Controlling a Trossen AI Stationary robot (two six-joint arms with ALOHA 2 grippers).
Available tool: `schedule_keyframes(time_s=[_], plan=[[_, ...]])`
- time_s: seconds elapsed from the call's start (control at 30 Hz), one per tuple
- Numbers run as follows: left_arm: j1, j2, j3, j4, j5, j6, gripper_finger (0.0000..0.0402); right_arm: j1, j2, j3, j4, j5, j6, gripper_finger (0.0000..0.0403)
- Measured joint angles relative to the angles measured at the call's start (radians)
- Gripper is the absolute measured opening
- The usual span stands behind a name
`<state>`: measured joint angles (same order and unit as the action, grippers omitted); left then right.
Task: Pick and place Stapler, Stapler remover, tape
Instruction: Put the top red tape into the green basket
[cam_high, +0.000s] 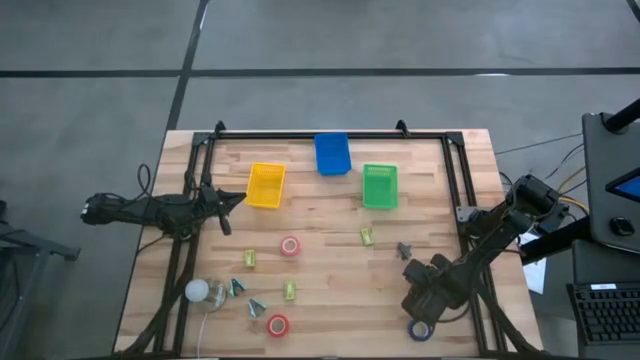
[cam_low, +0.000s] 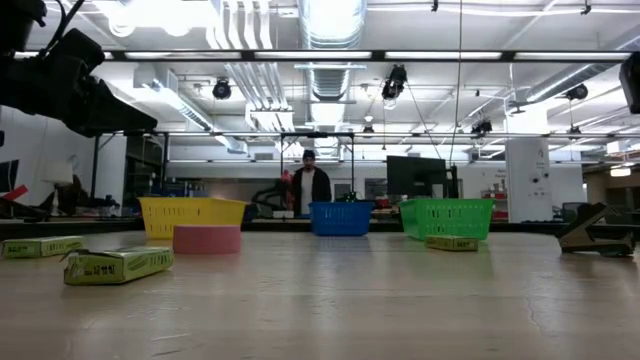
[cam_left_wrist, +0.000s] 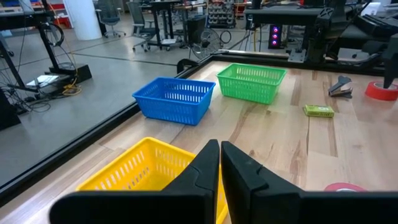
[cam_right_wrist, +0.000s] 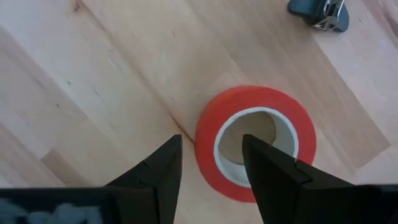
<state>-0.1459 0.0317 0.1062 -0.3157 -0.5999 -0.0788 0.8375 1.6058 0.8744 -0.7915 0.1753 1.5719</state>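
Observation:
In the right wrist view a red tape roll (cam_right_wrist: 255, 143) with a pale core lies flat on the wood. My right gripper (cam_right_wrist: 211, 146) points down over it, open. One finger is over the core and the other is outside the ring, with the near wall between them. In the high view that gripper (cam_high: 425, 290) hides the roll. A blue roll (cam_high: 420, 330) lies just nearer, and two more red rolls (cam_high: 290, 246) (cam_high: 278, 325) lie mid-table. A small dark stapler (cam_high: 405, 250) rests beside the right gripper. My left gripper (cam_left_wrist: 220, 155) waits shut by the yellow tray (cam_high: 265, 185). My right gripper comes at the red roll from above, its fingers either side of the ring's wall (cam_right_wrist: 208, 134). I cannot tell whether either finger touches it. The roll lies flat on the table.
Blue tray (cam_high: 332, 153) and green tray (cam_high: 379, 186) stand at the far side. Small yellow-green boxes (cam_high: 367, 236) (cam_high: 290, 290) (cam_high: 250, 259), small grey-teal pieces (cam_high: 237, 288) and a white ball (cam_high: 197, 291) lie near left. A person (cam_low: 310, 185) stands in the room beyond.

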Motion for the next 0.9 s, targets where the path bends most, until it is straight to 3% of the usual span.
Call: schedule_keyframes(time_s=[0.4,0.7,0.9], plan=[[0.0,0.0,0.0,0.0,0.0,0.0,0.0021,-0.001,0.006,-0.045,0.093,0.001,-0.002,0.0108],[0.0,0.0,0.0,0.0,0.0,0.0,0.0021,0.0,0.005,-0.045,0.096,0.001,-0.015,0.0048],[0.0,0.0,0.0,0.001,0.0,0.0,0.0021,0.0,0.001,-0.044,0.094,0.007,-0.027,0.0045]])
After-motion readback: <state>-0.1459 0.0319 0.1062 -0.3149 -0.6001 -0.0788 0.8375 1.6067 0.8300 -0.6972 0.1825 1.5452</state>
